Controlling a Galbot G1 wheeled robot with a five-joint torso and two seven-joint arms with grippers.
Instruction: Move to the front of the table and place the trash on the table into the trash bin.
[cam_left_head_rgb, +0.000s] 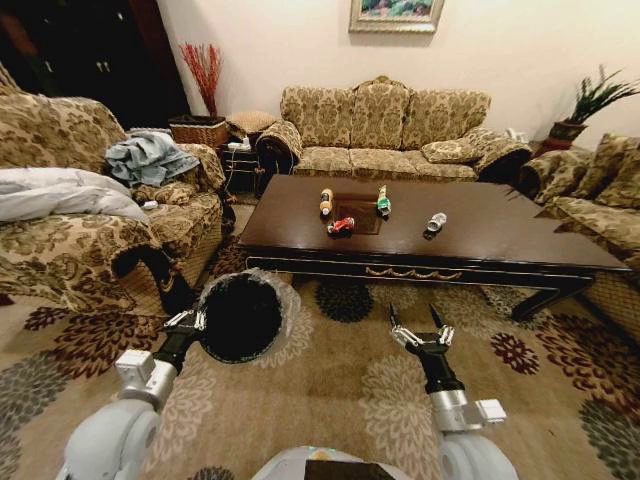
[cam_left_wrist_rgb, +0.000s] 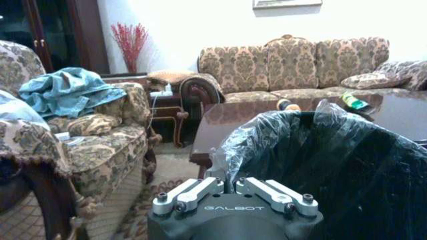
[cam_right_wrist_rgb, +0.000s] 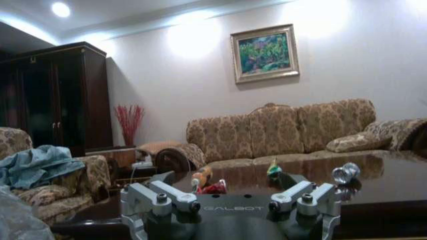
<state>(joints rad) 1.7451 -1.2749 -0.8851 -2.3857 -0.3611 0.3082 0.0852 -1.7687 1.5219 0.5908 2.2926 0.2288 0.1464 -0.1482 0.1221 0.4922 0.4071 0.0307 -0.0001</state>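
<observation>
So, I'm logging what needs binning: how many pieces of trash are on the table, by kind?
Bottles: 1, the tan bottle
Tubes: 1, the green tube
Cans: 2, the red can and the silver-white can
Total: 4, all lying on the table

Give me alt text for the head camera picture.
The left claw holds the black trash bin by its rim above the carpet, the open right claw beside it. Ahead, the dark table carries a bottle, green tube and two cans.
</observation>
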